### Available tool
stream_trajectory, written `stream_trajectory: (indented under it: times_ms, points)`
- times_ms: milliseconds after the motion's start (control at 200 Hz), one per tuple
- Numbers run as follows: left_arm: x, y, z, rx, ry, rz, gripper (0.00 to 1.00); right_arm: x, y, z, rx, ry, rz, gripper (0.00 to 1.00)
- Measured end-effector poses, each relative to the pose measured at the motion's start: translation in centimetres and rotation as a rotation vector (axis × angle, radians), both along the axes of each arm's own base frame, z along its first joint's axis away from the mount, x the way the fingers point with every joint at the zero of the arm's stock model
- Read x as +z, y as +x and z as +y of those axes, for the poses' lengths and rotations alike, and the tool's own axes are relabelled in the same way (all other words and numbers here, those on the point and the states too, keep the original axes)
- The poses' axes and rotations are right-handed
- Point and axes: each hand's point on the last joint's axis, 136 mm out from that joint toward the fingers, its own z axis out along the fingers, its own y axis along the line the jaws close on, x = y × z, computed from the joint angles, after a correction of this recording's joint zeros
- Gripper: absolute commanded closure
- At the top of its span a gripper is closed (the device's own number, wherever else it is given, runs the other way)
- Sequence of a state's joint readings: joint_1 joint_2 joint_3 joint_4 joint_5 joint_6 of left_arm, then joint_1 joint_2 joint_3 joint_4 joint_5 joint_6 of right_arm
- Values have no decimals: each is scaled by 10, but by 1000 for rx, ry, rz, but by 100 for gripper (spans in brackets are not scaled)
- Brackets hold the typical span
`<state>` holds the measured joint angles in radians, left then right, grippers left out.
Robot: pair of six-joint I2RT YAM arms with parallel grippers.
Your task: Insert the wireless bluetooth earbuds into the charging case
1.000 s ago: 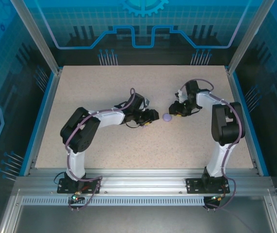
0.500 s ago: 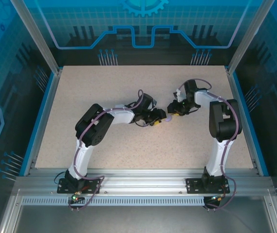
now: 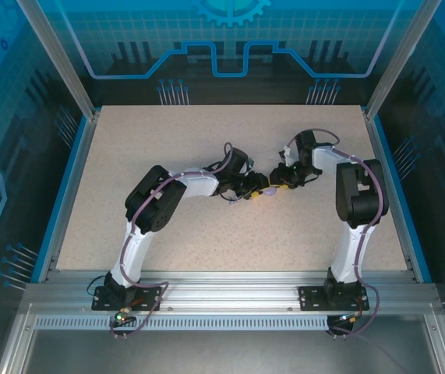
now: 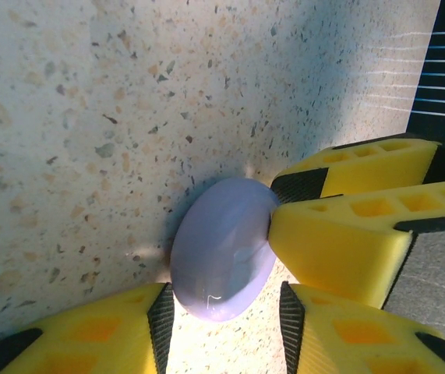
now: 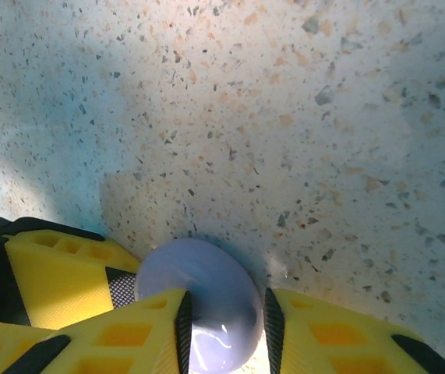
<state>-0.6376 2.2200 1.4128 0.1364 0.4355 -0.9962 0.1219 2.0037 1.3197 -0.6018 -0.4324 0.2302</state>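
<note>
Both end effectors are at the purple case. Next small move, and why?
Probably close the left end effector onto the round purple case: one pad touches it, the other stands apart. The right end effector pinches its edge, and the case looks closed, so opening it likely needs both holding.

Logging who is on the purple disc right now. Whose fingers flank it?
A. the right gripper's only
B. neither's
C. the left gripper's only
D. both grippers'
D: in the left wrist view the purple disc lies between the left gripper's fingers, and in the right wrist view between the right gripper's fingers.
</note>
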Motion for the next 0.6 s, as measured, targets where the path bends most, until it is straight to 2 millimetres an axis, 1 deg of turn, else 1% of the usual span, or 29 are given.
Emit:
stream_trajectory:
  times_ms: [55,180,405,600]
  points:
    - [0,0,0,0,0,1,57,0,0,0,-5,-11,-1,69]
    - [0,0,0,0,1,1,57,1,0,1,-17,-34,0,76]
    - [0,1,-1,-1,-2,1,57,3,1,-1,-42,-55,0,83]
    - [1,4,-3,-3,-18,-13,57,4,0,-4,-49,-72,-4,85]
